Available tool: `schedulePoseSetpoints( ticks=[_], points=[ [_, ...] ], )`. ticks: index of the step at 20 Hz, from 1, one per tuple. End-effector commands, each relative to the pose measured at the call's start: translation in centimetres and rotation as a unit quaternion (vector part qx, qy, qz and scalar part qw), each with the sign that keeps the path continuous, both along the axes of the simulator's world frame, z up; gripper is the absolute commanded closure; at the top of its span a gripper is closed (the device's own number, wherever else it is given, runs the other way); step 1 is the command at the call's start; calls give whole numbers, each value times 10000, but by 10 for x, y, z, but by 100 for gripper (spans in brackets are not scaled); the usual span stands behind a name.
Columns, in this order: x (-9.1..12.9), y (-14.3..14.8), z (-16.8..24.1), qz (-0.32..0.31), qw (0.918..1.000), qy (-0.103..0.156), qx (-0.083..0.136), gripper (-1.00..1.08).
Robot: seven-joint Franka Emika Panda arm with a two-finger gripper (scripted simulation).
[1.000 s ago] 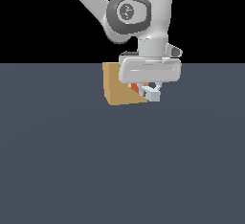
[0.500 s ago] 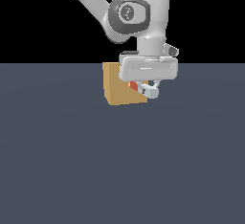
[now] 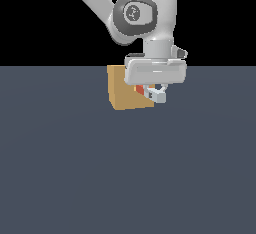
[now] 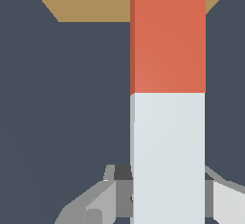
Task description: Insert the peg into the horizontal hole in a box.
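The tan box (image 3: 122, 90) stands on the dark floor, partly behind my hand in the exterior view. My gripper (image 3: 156, 94) is shut on the white end of the peg (image 4: 167, 103), whose orange-red half (image 3: 139, 89) points at the box face. In the wrist view the peg fills the middle, its orange-red part reaching over the tan box (image 4: 86, 0), with a grey finger (image 4: 112, 194) beside the white part. The horizontal hole is hidden behind the peg and hand; how far the peg reaches into it cannot be told.
A flat dark grey-blue floor (image 3: 125, 178) spreads all around the box. The white arm (image 3: 135, 15) comes down from the exterior view's upper left.
The hand and the peg have shifted slightly toward the box; less of the orange-red end shows than a second ago.
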State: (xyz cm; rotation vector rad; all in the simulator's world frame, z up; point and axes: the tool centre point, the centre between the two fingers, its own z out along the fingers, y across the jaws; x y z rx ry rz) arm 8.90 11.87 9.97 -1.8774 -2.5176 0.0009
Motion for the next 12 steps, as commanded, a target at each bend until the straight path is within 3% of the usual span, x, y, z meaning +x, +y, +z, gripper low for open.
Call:
schedulePoseSetpoints(
  ticks=[1, 6, 12],
  points=[
    [0, 2, 1, 1, 10000, -5, 1, 108],
    [-7, 22, 1, 2, 10000, -7, 2, 108],
    [-23, 72, 1, 3, 10000, -13, 3, 108]
  ],
)
